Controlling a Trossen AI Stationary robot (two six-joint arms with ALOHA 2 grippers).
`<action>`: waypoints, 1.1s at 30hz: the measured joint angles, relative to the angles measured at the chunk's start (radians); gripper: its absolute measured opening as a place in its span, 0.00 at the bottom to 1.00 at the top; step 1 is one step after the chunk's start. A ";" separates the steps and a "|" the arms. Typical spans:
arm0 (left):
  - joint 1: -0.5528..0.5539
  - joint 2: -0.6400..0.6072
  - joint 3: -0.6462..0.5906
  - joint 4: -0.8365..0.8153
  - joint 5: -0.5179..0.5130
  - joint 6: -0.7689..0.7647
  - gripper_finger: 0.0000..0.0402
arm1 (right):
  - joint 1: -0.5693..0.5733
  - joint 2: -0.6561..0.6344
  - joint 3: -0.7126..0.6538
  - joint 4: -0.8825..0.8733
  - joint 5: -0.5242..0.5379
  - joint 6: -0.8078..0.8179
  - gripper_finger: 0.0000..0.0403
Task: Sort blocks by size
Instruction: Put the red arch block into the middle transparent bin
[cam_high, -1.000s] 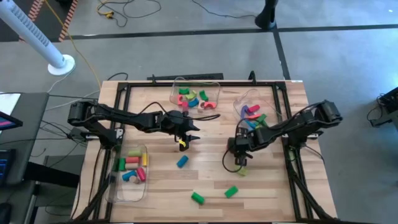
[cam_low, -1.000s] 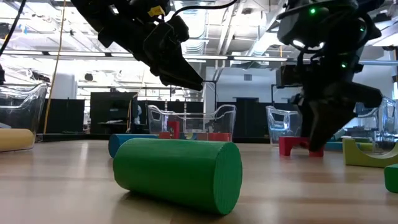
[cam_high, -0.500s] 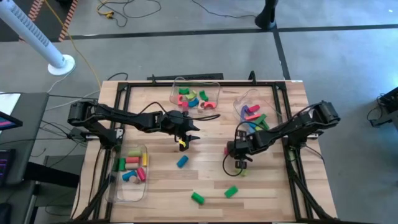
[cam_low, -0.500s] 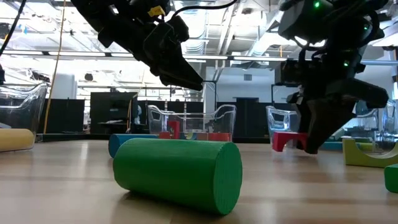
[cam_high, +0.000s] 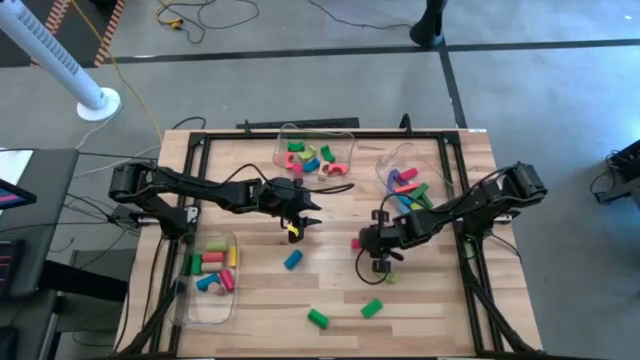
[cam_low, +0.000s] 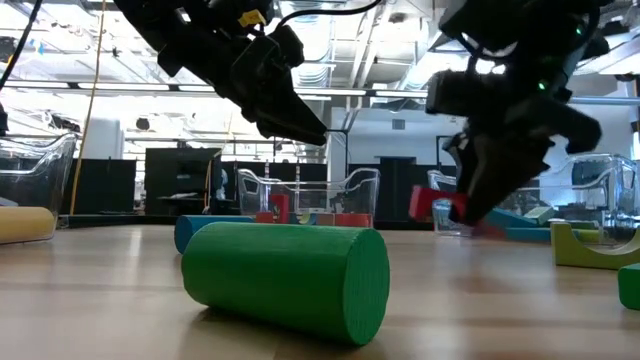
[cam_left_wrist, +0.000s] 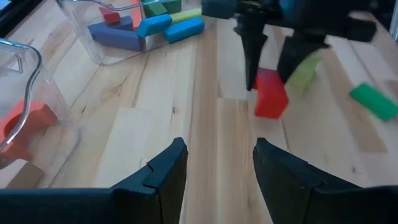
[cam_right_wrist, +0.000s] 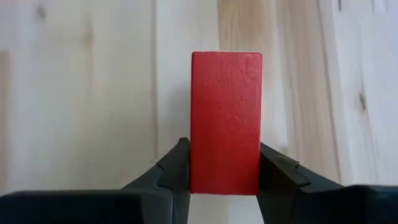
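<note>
left gripper (cam_high: 303, 222): mid-table, left of centre, fingers apart, nothing between them; yellow mark on it.
right gripper (cam_high: 370, 245): right of centre, clamped on red block (cam_right_wrist: 226, 122), lifted off the table.
loose blocks: blue cylinder (cam_high: 292, 260) centre; two green ones (cam_high: 318, 318) by the near edge.
risk: grip sits low on the block, so it could pivot or slip in transit; the left arm is close.
surface: wooden table (cam_high: 250, 290), clear bins (cam_high: 210, 285) at left and far edges.
room: concrete floor, cables.
</note>
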 joint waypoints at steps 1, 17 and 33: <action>0.000 0.000 0.000 0.005 0.000 -0.016 0.44 | 0.002 0.000 0.010 0.000 0.000 -0.012 0.40; -0.002 0.000 0.000 0.028 -0.046 -0.108 0.44 | 0.016 -0.001 0.177 0.059 0.004 -0.195 0.40; -0.080 0.000 0.000 0.168 -0.004 -0.009 0.44 | -0.060 -0.002 0.244 0.041 0.015 -0.200 0.40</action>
